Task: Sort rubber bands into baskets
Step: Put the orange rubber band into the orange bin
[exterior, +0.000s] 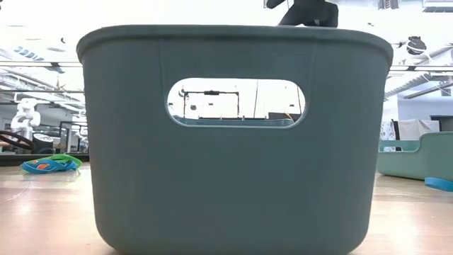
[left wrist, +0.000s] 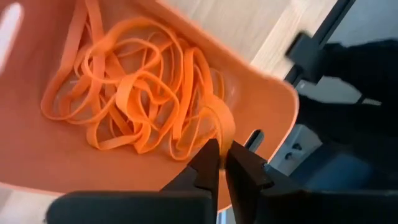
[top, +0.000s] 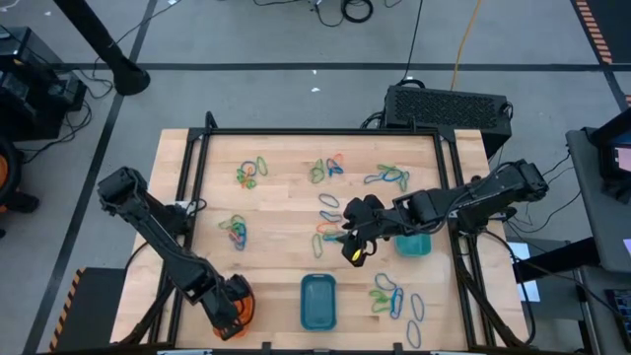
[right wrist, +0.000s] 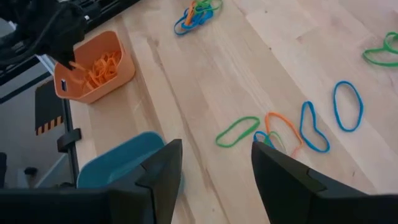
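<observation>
Picking thin, floppy rubber bands point(right wrist: 283, 132), we pinch one strand; right gripper point(right wrist: 214, 171) spread, left gripper point(left wrist: 222, 163) nearly shut.

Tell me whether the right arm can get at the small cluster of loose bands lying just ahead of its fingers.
Probably yes. The right end effector hangs open over bare wood, and the green, orange and blue rubber bands lie flat just ahead with nothing between. The blue basket sits off to one side, clear of that path.

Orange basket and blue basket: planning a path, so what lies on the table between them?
Bare wood in the high view between the orange basket and blue basket.
</observation>
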You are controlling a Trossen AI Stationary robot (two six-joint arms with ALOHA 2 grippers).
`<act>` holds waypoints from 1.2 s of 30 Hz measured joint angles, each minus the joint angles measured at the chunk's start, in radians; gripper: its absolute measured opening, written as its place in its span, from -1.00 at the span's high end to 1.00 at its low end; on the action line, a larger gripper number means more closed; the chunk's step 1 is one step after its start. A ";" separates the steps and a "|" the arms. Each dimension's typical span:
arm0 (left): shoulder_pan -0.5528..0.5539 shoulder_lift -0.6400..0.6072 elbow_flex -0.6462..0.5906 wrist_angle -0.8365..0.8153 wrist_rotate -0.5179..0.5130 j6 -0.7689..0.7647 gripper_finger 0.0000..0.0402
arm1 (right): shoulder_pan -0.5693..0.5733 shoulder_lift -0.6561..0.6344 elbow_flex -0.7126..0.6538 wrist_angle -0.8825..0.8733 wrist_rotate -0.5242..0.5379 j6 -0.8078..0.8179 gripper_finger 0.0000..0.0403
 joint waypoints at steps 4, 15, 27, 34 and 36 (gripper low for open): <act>0.000 0.003 0.000 0.002 0.010 0.016 0.76 | 0.008 0.000 0.000 -0.004 0.000 0.000 0.08; 0.014 -0.008 0.000 -0.048 0.105 0.024 0.31 | 0.008 0.000 0.000 -0.004 0.000 0.000 0.08; 0.224 -0.285 0.000 -0.072 -0.150 0.136 0.28 | 0.008 0.000 0.000 -0.024 0.006 -0.086 0.08; 0.480 -0.350 0.000 -0.049 -0.281 0.268 0.28 | 0.008 0.000 0.000 -0.095 0.005 -0.052 0.08; 0.556 -0.338 0.000 -0.045 -0.243 0.317 0.28 | 0.008 0.000 0.000 -0.135 0.005 -0.052 0.08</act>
